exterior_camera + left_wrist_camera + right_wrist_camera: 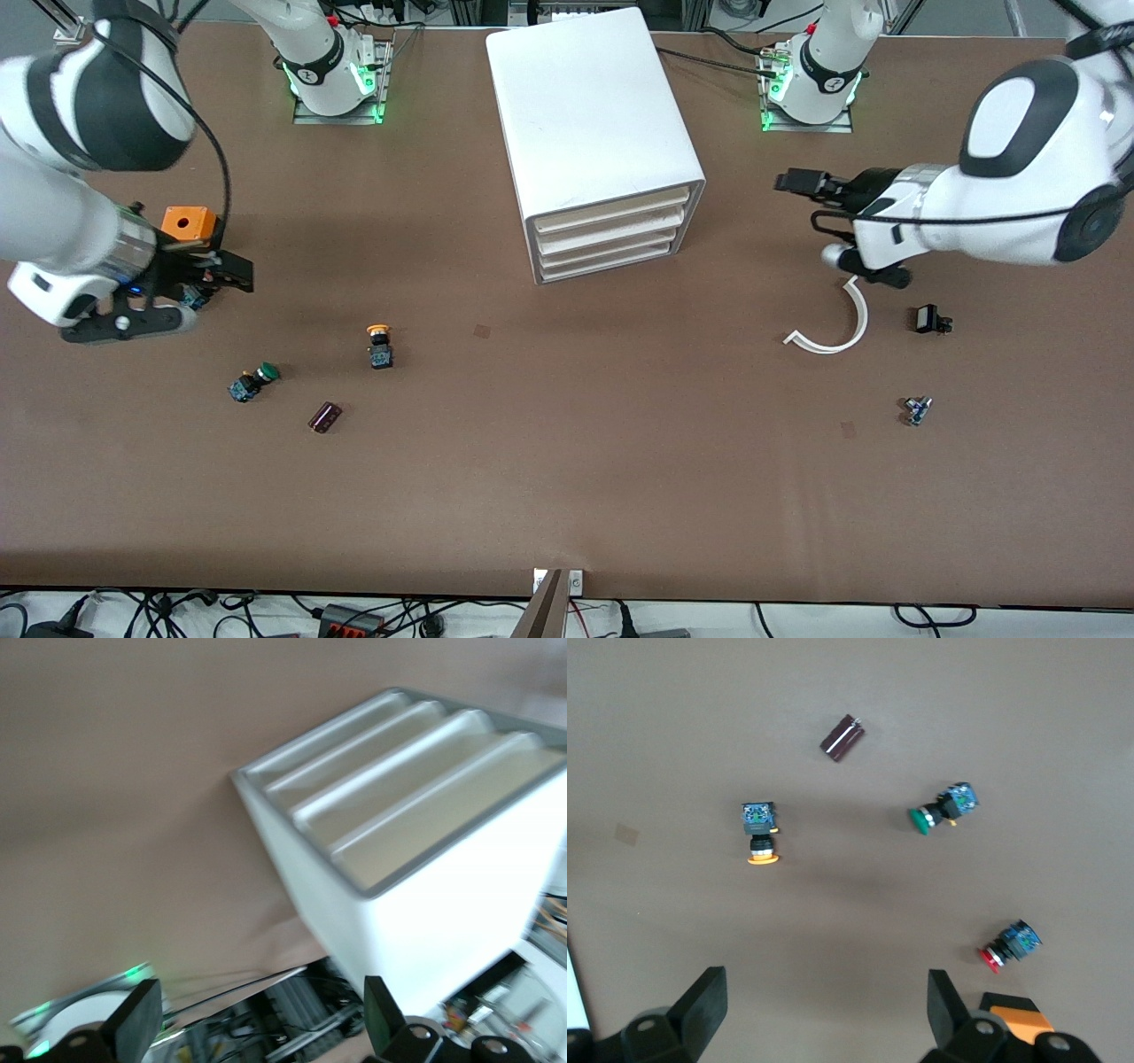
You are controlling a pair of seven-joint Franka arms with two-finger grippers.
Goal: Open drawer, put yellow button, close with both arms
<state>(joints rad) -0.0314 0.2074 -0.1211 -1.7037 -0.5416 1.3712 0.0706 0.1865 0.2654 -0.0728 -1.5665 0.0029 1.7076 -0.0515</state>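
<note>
Drawer (609,213), topmost in the cabinet (589,124), is shut, so you have every step left. Yellow button (380,344) lies on the surface nearer the front camera than the cabinet, toward the right arm's end. Left tool (793,182), beside the cabinet, and right tool (232,270) both gape empty.
</note>
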